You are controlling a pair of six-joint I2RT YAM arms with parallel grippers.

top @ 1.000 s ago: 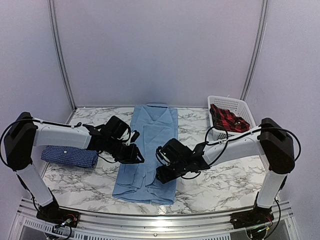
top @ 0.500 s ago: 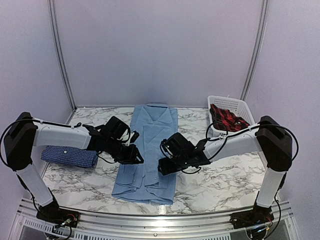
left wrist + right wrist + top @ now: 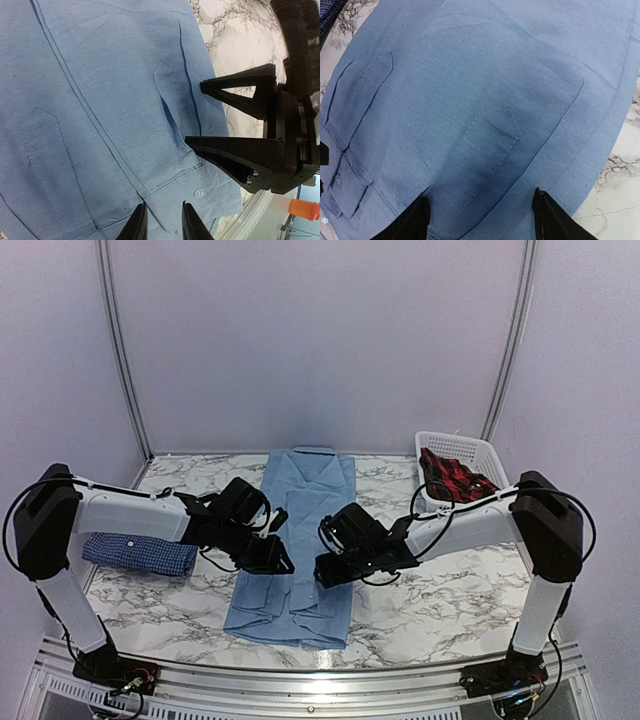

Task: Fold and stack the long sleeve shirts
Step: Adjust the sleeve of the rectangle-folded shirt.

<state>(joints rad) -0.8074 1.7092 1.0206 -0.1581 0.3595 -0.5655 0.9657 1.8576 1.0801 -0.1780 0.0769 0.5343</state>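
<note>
Marble tabletop [image 3: 440,605], light blue shirt [image 3: 300,510] lying flat at centre, folded dark blue checked shirt [image 3: 138,552] at left. Within the last second the right gripper [image 3: 328,572], jaws wide and empty, had shifted farther back over the shirt. The left gripper [image 3: 277,560], jaws narrowly parted and holding nothing, had edged right. Both appeared poised for the next fold.

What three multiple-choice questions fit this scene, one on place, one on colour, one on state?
1. Where is the folded dark blue shirt? A on the floor; B on the table, left side; C on the wall.
2. What colour is the basket? A white; B green; C orange.
3. How is the right pincer? A shut on a sleeve; B gripping a hanger; C open above the light blue shirt.
B: it lies near the table's left edge. A: its rim is white. C: its jaws stand wide apart over cloth.
</note>
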